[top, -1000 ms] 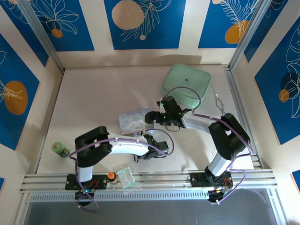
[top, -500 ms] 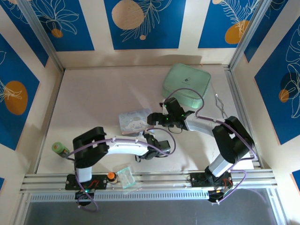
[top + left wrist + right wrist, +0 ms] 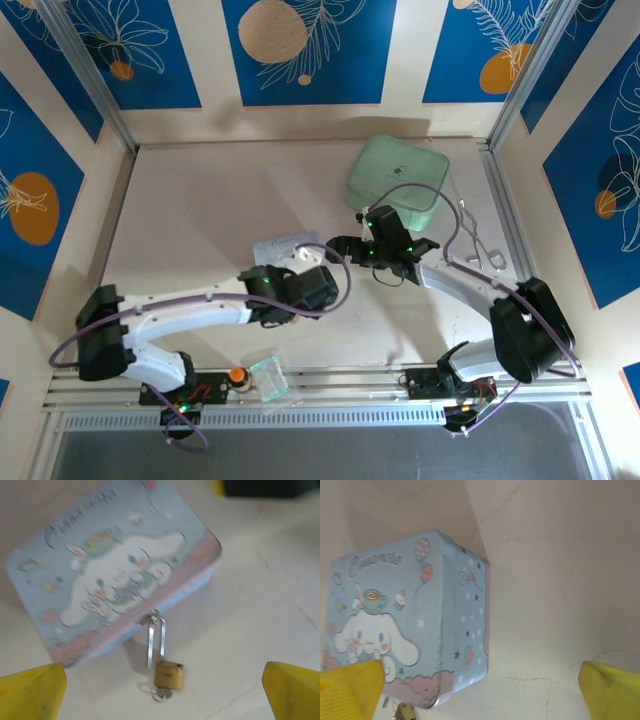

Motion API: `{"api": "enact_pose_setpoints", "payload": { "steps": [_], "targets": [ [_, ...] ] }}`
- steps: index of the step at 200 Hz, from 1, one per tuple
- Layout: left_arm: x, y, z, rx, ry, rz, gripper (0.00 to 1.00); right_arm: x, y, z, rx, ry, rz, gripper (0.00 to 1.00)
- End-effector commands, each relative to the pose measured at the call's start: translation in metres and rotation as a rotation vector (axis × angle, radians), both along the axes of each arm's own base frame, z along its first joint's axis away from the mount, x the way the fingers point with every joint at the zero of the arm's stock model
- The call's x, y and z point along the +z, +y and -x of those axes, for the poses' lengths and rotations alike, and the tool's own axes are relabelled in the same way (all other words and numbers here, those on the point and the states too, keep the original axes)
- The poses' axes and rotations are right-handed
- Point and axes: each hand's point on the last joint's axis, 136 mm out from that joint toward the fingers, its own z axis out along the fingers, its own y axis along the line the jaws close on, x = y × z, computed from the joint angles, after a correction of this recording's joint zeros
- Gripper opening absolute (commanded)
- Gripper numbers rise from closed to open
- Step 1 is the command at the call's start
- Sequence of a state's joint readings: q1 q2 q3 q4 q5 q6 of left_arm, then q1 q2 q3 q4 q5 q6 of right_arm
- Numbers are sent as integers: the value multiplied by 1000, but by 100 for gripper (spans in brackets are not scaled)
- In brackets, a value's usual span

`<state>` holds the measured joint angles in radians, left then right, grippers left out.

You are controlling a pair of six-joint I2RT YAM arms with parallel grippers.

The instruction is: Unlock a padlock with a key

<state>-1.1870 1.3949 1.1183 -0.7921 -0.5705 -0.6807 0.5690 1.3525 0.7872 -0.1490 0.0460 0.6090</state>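
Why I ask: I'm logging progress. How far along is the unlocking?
Done: the key looks seated in the bottom of the padlock, whose shackle passes through the latch of the cartoon tin. In hand: nothing; the left gripper and right gripper hover with jaws open. Left: take the padlock off the latch, as the shackle has already released.

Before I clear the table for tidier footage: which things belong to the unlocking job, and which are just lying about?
Job: padlock, key at its base, cartoon tin it hangs on.
Lying about: mint pouch, tongs, orange-capped bottle, clear box.
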Motion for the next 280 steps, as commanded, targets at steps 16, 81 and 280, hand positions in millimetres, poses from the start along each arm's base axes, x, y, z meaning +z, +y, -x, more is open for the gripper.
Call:
{"api": "enact_pose_setpoints", "payload": {
  "steps": [16,81,280],
  "targets": [
    [6,44,-22,-8,6,35,99,2,-4,34,46,-5,19,99],
    [-31,101,-41,197,98,67,99,-26,51,99,166,-4,116,96],
    [-55,123,-42,315,92,245,99,-111,129,119,275,113,398,46]
  ]
}}
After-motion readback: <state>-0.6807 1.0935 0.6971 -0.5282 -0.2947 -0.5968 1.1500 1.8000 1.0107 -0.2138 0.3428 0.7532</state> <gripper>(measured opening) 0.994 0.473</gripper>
